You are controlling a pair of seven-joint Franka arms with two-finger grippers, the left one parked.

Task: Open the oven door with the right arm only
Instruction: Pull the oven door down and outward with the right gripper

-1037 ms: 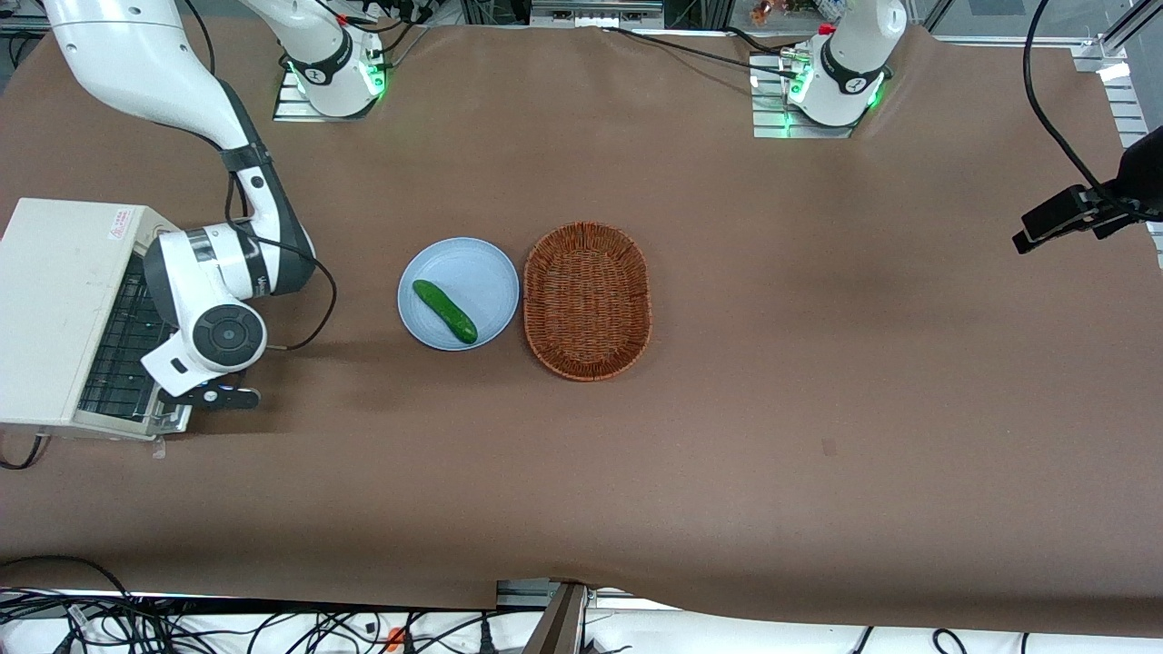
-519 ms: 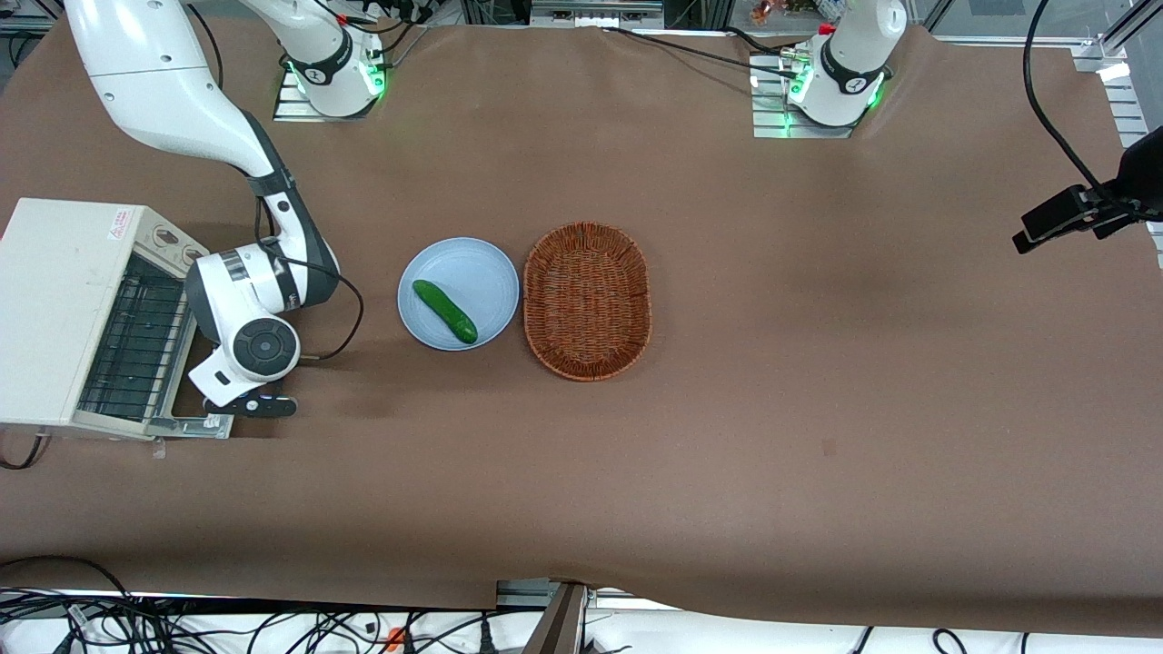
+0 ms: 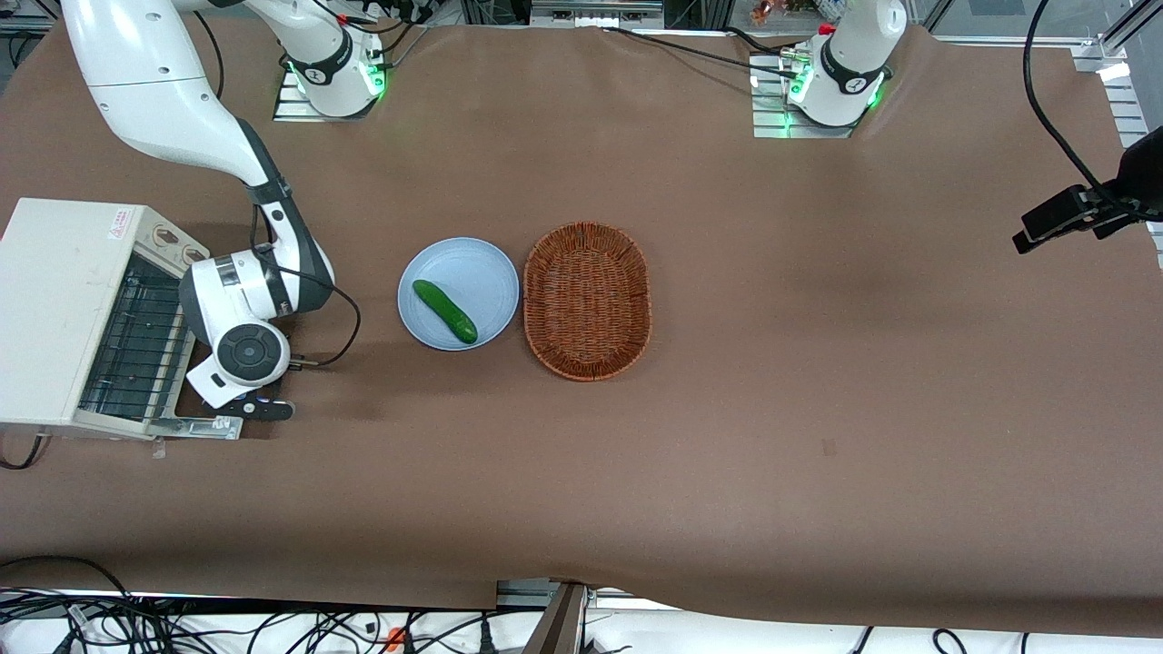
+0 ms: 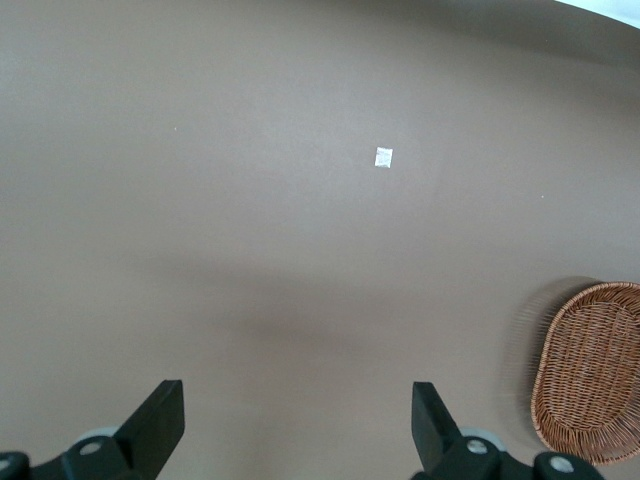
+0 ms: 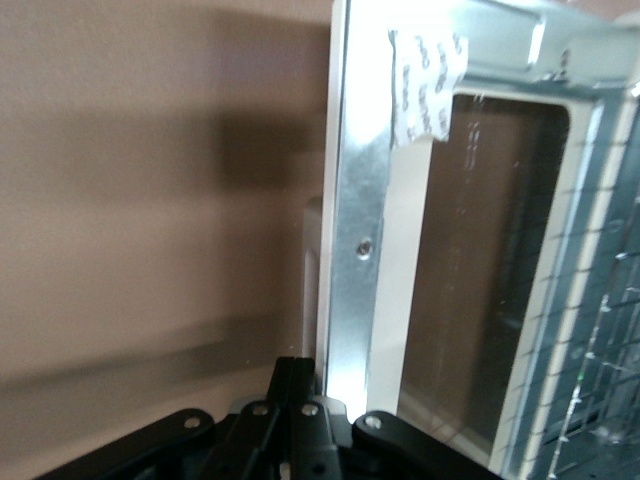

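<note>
The cream-white oven (image 3: 54,309) stands at the working arm's end of the table. Its cavity is exposed and the wire rack (image 3: 136,336) shows inside. The oven door (image 3: 204,425) is swung down, almost flat in front of the oven, mostly hidden under the right arm's wrist (image 3: 245,350). My gripper (image 3: 262,410) sits low at the door's outer edge. In the right wrist view the gripper (image 5: 298,375) has its fingers pressed together beside the door's silver frame (image 5: 350,200). The dark glass (image 5: 490,250) and the handle end (image 5: 312,290) also show there.
A light blue plate (image 3: 482,272) with a green cucumber (image 3: 444,311) lies near the middle of the table. A wicker basket (image 3: 588,300) sits beside it toward the parked arm's end, and shows in the left wrist view (image 4: 590,370). A cable (image 3: 341,336) loops by the wrist.
The gripper has moved away from the oven front and lower. The oven door has swung down with it, and the rack inside is more exposed.
</note>
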